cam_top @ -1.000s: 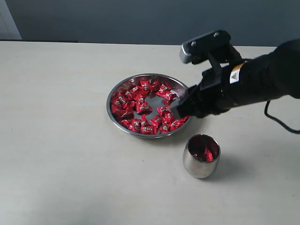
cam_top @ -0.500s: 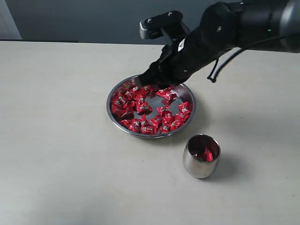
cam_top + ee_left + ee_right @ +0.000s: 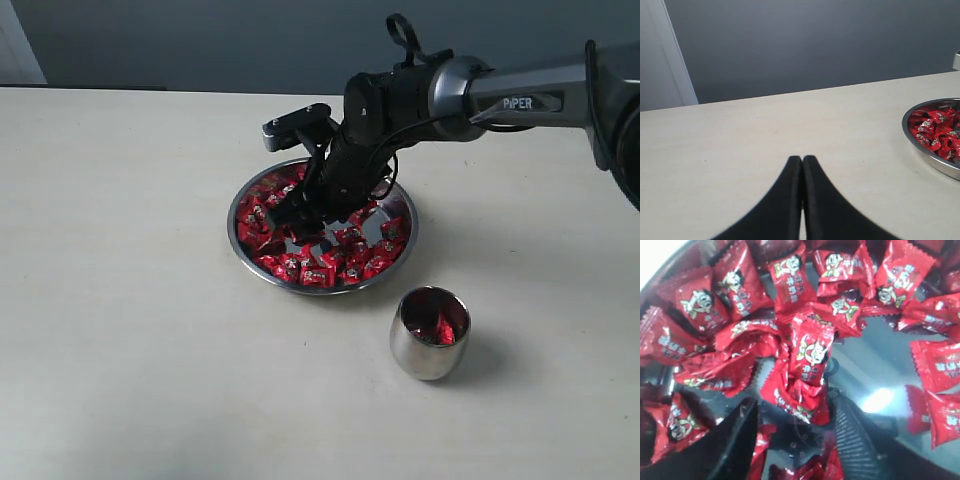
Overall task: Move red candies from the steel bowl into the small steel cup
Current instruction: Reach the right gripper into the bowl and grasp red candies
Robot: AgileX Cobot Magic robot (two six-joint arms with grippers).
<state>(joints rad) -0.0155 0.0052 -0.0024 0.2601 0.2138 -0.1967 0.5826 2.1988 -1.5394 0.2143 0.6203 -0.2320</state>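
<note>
Moved in from the right, the right gripper (image 3: 303, 226) is lowered into the steel bowl (image 3: 243, 243), jaws spread around red candies (image 3: 812, 355); a pick seems near. The small steel cup (image 3: 428, 350) stands nearby; the left gripper (image 3: 801, 170) is closed.

Shiny red foil-wrapped candies (image 3: 812, 352) are printed with a pale cartoon mark and white lettering. The wide shallow steel bowl (image 3: 233, 215) is mirror-silver, tinted red by reflections. The small rounded steel cup (image 3: 418, 362) is polished silver, with red seen inside. Left gripper (image 3: 802, 165) and right gripper (image 3: 792, 407) are coloured black. A silver-grey arm link (image 3: 520, 98) is lettered in white. The plain tabletop (image 3: 120, 320) is cream and the back wall (image 3: 200, 40) slate grey.
</note>
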